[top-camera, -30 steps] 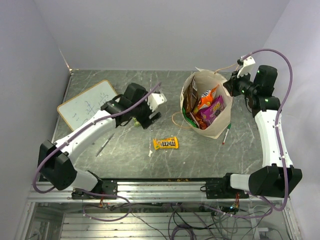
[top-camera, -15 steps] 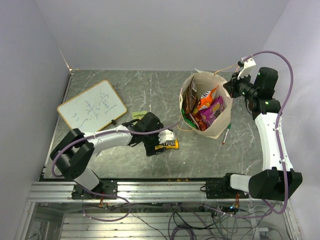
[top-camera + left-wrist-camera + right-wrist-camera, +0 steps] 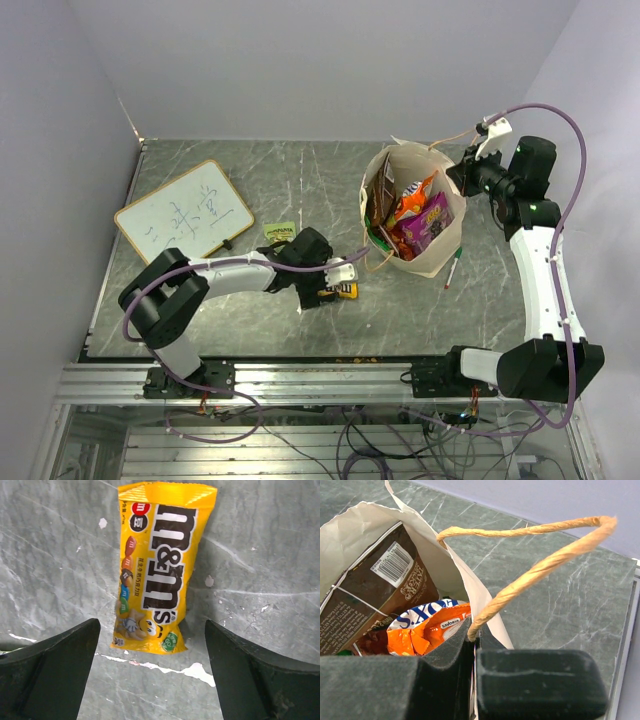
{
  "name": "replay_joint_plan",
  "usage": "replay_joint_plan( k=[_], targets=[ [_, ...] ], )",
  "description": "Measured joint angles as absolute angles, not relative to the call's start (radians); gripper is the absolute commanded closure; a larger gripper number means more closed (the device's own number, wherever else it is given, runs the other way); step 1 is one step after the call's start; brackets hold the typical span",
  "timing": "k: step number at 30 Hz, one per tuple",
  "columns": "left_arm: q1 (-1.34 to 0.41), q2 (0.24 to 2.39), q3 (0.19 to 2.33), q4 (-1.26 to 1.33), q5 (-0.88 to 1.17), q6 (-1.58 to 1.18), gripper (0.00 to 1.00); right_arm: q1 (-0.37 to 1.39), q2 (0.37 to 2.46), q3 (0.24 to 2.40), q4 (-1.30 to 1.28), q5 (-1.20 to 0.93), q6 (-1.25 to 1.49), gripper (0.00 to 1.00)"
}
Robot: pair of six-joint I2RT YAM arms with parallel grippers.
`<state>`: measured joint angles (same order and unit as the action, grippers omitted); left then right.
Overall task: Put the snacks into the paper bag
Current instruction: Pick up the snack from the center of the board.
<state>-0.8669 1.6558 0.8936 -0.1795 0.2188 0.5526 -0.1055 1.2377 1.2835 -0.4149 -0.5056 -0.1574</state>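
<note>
Top external camera: mounted high behind the near edge, looking down on the whole counter (image 3: 300,180). Left wrist camera: faces down, close over the M&M's packet (image 3: 160,565). Right wrist camera: close at the paper bag (image 3: 350,530) rim. The top view shares both objects.

Glossy, smooth plastic film on the small yellow M&M's packet (image 3: 160,565), upper centre of the left wrist view; shows fine crimping along its top seal. Smooth grey-green marbled tabletop (image 3: 265,545) beneath, white-veined, with a dull sheen. Matt, dark, faintly grainy plastic on the fingers (image 3: 50,675) of the left gripper (image 3: 151,630). In the right wrist view, matt, creased paper on the tall beige paper bag (image 3: 355,535); rough, fibrous twist on its tan paper handle (image 3: 540,565). Shiny, wrinkled foil on the brown pouch (image 3: 375,595) and orange pouch (image 3: 420,637) inside. Glossy white whiteboard (image 3: 185,212) at left of the top view.
</note>
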Motion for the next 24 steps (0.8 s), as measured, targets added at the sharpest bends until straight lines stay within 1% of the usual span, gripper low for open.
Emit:
replay_joint_plan(
  k=[2,6,7,12,15,18,24],
  targets=[
    [-0.867,1.656,0.894,-0.167,0.206,0.550,0.13,-0.105,1.238,1.282,-0.413,-0.506,-0.157,1.00],
    [-0.867,1.668,0.900,-0.154,0.187,0.549,0.32,-0.105,1.238,1.282,-0.413,-0.509,-0.158,1.00],
    [-0.867,1.678,0.907,-0.154,0.184,0.549,0.35,-0.105,1.238,1.282,-0.413,-0.509,-0.158,1.00],
    [-0.867,1.718,0.945,-0.170,0.176,0.554,0.62,-0.106,1.238,1.282,-0.413,-0.509,-0.158,1.00],
    [-0.867,1.720,0.966,-0.194,0.175,0.562,0.75,-0.106,1.238,1.282,-0.413,-0.509,-0.158,1.00],
    [-0.868,1.720,0.987,-0.222,0.171,0.566,0.82,-0.106,1.238,1.282,-0.413,-0.509,-0.158,1.00],
    [-0.868,1.711,1.012,-0.297,0.164,0.574,0.90,-0.106,1.239,1.282,-0.413,-0.510,-0.158,1.00]
  ],
)
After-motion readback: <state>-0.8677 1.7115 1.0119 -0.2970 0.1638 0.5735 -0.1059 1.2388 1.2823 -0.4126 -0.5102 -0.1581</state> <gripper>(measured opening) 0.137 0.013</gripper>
